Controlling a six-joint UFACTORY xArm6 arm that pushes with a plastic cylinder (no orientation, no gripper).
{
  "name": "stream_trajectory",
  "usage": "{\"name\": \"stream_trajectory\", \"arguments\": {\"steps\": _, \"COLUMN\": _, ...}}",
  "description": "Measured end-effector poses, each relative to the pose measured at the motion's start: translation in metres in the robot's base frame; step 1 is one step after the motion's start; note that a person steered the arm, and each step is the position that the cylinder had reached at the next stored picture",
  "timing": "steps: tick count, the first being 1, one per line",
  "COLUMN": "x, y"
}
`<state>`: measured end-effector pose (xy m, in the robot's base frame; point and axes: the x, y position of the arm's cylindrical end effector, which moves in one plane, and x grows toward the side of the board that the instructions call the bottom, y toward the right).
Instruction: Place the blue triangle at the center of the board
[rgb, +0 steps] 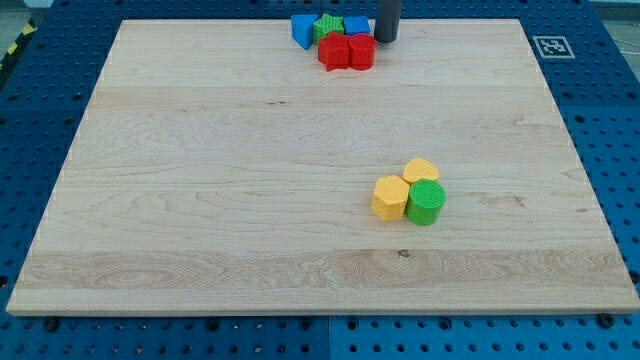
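Wooden board (200, 200) carries two clusters of blocks (eight visible).

Near the surface's (200, 200) top edge, 2 red blocks (346, 52) sit touching, a green block (327, 26) just behind them. Toward the view's lower right, 2 yellow blocks (392, 197) and a green cylinder (426, 203) cluster together. A fiducial marker (552, 46) occupies the top right corner.
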<state>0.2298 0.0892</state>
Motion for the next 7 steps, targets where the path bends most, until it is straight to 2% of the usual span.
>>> {"name": "stream_trajectory", "arguments": {"steps": 2, "x": -0.037, "y": -0.005}}
{"name": "stream_trajectory", "arguments": {"steps": 5, "x": -0.028, "y": -0.067}}
{"name": "stream_trajectory", "arguments": {"steps": 7, "x": -0.015, "y": -0.070}}
